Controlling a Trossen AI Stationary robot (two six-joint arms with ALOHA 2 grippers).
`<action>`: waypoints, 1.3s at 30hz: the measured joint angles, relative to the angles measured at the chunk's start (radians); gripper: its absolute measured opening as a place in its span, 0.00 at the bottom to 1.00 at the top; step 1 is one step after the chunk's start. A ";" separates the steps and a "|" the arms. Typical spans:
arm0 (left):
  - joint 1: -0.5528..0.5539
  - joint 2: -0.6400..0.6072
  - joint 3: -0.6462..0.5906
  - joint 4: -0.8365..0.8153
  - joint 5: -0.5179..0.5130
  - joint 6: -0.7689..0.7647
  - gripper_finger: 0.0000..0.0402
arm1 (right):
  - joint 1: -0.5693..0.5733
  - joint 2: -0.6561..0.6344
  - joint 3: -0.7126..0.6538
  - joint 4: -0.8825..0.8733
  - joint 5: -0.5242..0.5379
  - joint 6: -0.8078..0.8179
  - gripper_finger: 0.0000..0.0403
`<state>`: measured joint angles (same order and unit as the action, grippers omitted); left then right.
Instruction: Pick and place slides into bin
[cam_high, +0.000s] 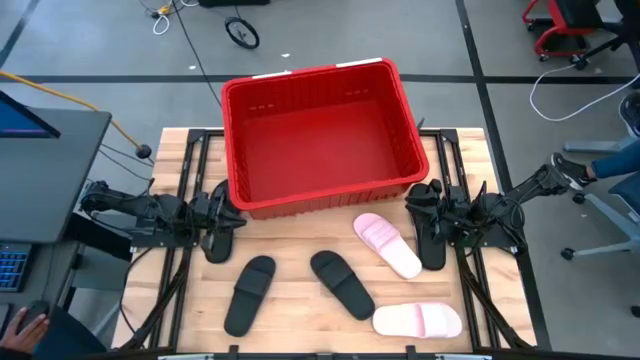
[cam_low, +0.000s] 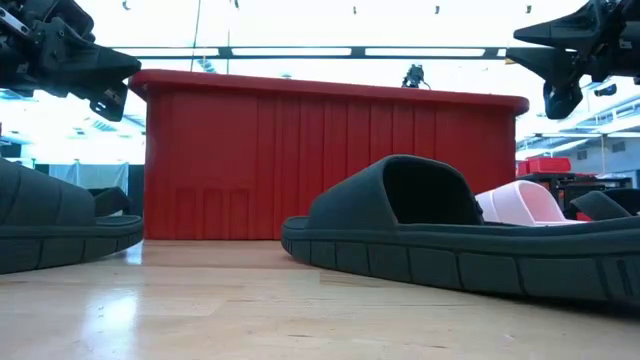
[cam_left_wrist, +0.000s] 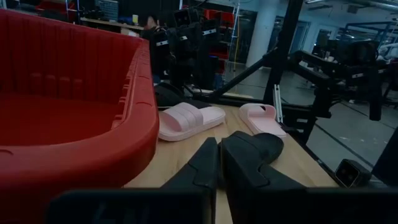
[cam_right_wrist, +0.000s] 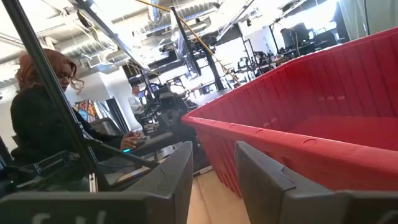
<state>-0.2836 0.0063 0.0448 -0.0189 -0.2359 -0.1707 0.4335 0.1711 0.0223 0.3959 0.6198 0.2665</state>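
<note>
Fingers of the left gripper (cam_high: 222, 203) lie nearly closed and empty, with only a thin slit between them in the left wrist view; fingers of the right gripper (cam_high: 424, 200) stand slightly apart with a narrow gap, also empty. Left to right in the high view: the left gripper rests at the table's left edge, just beside the near-left corner of the bin (cam_high: 237, 100) and over a black slide (cam_high: 218, 242) lying partly beneath the arm. Next come a second black slide (cam_high: 249, 293), a third black slide (cam_high: 341, 283), a pink slide (cam_high: 387, 244) just in front of the bin, and a second pink slide (cam_high: 418, 320) near the table's front edge. A fourth black slide (cam_high: 433, 243) lies under the right arm. The bin stands at the table's far middle and appears empty.

Step in hand: judged as the start, with no slide yet grasped or binned. The next move calls for one gripper to spread its fingers, descend on a nearby slide, perhaps by its strap, then lift it clear of the thick rim.

View differences: only the high view shows all six slides and the empty bin floor. The low view shows both grippers raised above the table. The right wrist view shows a seated person (cam_right_wrist: 38, 121) beyond the table.
</note>
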 joint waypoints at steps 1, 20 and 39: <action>0.000 0.000 0.000 0.000 0.000 0.000 0.07 | 0.000 0.000 0.000 0.000 0.000 0.000 0.31; 0.000 0.000 0.000 0.000 0.000 0.000 0.06 | 0.000 0.000 0.000 0.000 0.000 0.000 0.31; 0.000 0.000 0.000 0.000 0.000 0.000 0.07 | 0.000 0.000 0.000 0.000 0.000 0.000 0.31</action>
<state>-0.2838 0.0063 0.0448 -0.0189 -0.2359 -0.1711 0.4335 0.1711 0.0223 0.3962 0.6201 0.2668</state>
